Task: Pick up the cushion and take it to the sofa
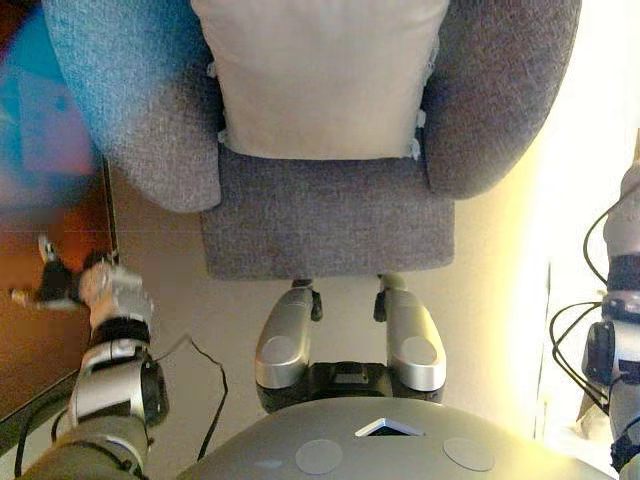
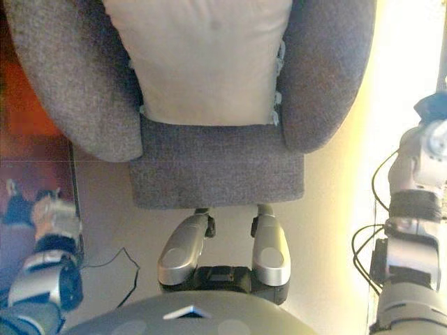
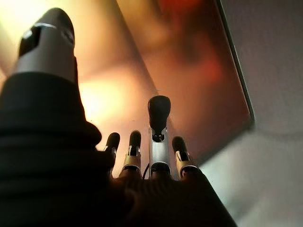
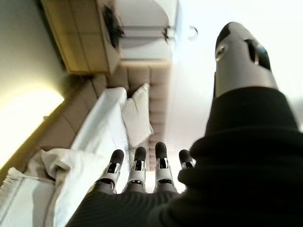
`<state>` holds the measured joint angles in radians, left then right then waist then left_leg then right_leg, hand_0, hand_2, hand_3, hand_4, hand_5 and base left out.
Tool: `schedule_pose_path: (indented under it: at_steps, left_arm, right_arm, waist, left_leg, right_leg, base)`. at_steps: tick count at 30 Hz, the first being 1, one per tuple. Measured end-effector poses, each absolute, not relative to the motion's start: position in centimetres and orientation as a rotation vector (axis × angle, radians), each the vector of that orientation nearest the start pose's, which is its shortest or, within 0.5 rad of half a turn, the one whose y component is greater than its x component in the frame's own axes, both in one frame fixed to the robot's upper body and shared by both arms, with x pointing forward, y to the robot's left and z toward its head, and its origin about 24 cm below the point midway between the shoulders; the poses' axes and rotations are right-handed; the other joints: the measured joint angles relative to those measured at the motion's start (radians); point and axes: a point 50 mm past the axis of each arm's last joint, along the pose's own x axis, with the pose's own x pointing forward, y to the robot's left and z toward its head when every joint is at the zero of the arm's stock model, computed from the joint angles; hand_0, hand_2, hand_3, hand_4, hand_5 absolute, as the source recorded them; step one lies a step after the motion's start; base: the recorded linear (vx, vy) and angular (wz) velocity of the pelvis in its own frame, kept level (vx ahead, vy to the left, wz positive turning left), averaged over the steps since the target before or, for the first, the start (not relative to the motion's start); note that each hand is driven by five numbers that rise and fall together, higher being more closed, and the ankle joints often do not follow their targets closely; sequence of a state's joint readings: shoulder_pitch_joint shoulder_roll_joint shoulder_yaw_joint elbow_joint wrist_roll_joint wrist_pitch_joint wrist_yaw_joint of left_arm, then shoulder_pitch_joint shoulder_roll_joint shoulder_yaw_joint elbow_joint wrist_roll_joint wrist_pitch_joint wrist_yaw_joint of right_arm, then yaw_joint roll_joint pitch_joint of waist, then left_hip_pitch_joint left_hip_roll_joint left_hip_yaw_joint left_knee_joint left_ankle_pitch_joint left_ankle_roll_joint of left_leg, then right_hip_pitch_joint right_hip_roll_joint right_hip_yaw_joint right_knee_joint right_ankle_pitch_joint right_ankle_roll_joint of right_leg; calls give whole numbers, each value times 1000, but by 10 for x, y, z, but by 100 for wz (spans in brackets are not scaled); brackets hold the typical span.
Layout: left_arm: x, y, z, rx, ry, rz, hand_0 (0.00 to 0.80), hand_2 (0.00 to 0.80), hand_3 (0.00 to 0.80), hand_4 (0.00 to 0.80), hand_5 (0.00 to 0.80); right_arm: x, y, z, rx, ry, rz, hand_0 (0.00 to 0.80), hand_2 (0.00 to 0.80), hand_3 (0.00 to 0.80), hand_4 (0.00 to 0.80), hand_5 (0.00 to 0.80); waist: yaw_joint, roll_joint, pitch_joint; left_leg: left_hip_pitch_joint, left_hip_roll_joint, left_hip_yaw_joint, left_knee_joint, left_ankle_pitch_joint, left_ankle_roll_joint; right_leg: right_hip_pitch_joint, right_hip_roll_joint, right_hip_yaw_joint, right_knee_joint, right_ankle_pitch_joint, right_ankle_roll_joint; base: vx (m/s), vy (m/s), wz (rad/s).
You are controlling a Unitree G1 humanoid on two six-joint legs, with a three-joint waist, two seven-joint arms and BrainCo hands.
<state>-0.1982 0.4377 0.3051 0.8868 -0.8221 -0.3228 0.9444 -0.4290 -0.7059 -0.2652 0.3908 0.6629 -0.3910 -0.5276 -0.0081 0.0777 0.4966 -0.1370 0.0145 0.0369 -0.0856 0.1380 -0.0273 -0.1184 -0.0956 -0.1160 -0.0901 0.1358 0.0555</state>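
A cream cushion (image 1: 320, 75) rests on the seat of a grey fabric sofa chair (image 1: 330, 225), leaning against its back between the two rounded armrests. I stand right in front of the seat. My left hand (image 1: 108, 292) hangs low at the left, beside the chair's left armrest (image 1: 130, 110), fingers straight and empty, as the left wrist view (image 3: 157, 118) shows. My right hand (image 2: 434, 143) hangs at the far right, away from the chair; in the right wrist view (image 4: 161, 161) its fingers are straight and hold nothing.
A reddish-brown upright panel is to the left of the chair, pale floor (image 1: 490, 300) to the right. The right wrist view shows a bed with white pillows (image 4: 135, 116) and a wooden cabinet (image 4: 80, 33) across the room.
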Motion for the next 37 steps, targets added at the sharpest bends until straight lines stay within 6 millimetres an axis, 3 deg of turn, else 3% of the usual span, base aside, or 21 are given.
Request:
schedule_pose_path:
  at_steps: [6,10,14,16,17,18,20,24,26,31,33,37]
  left_arm:
    - [147,355,-59,-300,489,1669,0,0,0,0,0]
    - [116,355,-76,-166,630,1657,0,0,0,0,0]
    - [96,347,-94,-98,772,1560,0,0,0,0,0]
    - [82,336,-109,-95,880,1432,0,0,0,0,0]
    - [81,335,-111,-92,894,1413,0,0,0,0,0]
    - [66,321,-125,-93,1002,1297,0,0,0,0,0]
    - [41,310,-138,-67,1141,1184,0,0,0,0,0]
    - [16,287,-154,-15,1342,936,0,0,0,0,0]
    - [12,271,-161,-17,1410,815,0,0,0,0,0]
    - [8,239,-171,-72,1516,620,0,0,0,0,0]
    - [7,231,-173,-77,1548,564,0,0,0,0,0]
    - [13,231,-173,111,1550,404,0,0,0,0,0]
  right_arm:
    - [262,-367,181,209,-611,-830,0,0,0,0,0]
    - [246,-374,135,109,-400,-844,0,0,0,0,0]
    - [206,-375,39,59,19,-875,0,0,0,0,0]
    - [174,-365,-16,37,272,-877,0,0,0,0,0]
    - [172,-363,-21,34,297,-872,0,0,0,0,0]
    - [143,-347,-58,32,489,-833,0,0,0,0,0]
    - [115,-330,-94,32,682,-781,0,0,0,0,0]
    - [57,-293,-141,4,1035,-649,0,0,0,0,0]
    - [35,-273,-155,-15,1184,-583,0,0,0,0,0]
    - [8,-233,-171,-168,1410,-323,0,0,0,0,0]
    - [3,-226,-173,-180,1454,-304,0,0,0,0,0]
    - [2,-226,-173,-208,1481,-289,0,0,0,0,0]
  waist:
    - [4,-22,-132]
    - [-5,-60,-245]
    - [-7,-102,-321]
    - [-9,-111,-339]
    - [-8,-112,-339]
    - [-14,-108,-352]
    - [-32,-105,-362]
    - [-34,-96,-394]
    - [-32,-92,-404]
    - [-30,-88,-438]
    - [-31,-84,-447]
    - [-31,-83,-453]
  left_leg:
    - [27,0,-11,-1,-10,-7]
    - [78,2,-8,-6,-33,-9]
    - [115,8,-6,-7,-46,-14]
    - [134,9,-2,-7,-51,-13]
    - [138,9,-2,-8,-52,-14]
    - [156,9,2,-8,-58,-13]
    - [171,10,7,-8,-66,-9]
    - [202,18,14,-9,-73,-12]
    - [214,21,14,-8,-73,-12]
    - [229,26,14,-9,-74,-13]
    - [232,27,14,-9,-75,-14]
    - [235,28,14,-9,-74,-14]
  right_leg:
    - [32,0,-4,0,-9,1]
    - [81,1,-3,0,-36,7]
    - [117,7,-2,1,-50,3]
    - [136,8,-2,0,-53,3]
    - [140,8,-2,0,-54,2]
    - [156,7,1,0,-60,5]
    - [177,8,3,-1,-65,6]
    - [201,15,12,-2,-73,-4]
    - [211,19,13,-2,-75,-6]
    - [220,23,13,-2,-77,-9]
    - [224,23,13,-2,-77,-10]
    - [226,24,14,-2,-77,-10]
  base:
    - [140,-36,7]
    - [109,-29,-4]
    - [68,-44,-2]
    - [75,-44,-3]
    - [55,-28,-4]
    - [74,-33,-6]
    - [89,-36,-6]
    - [32,-33,-9]
    - [0,0,0]
    - [0,0,0]
    - [0,0,0]
    - [-8,3,0]
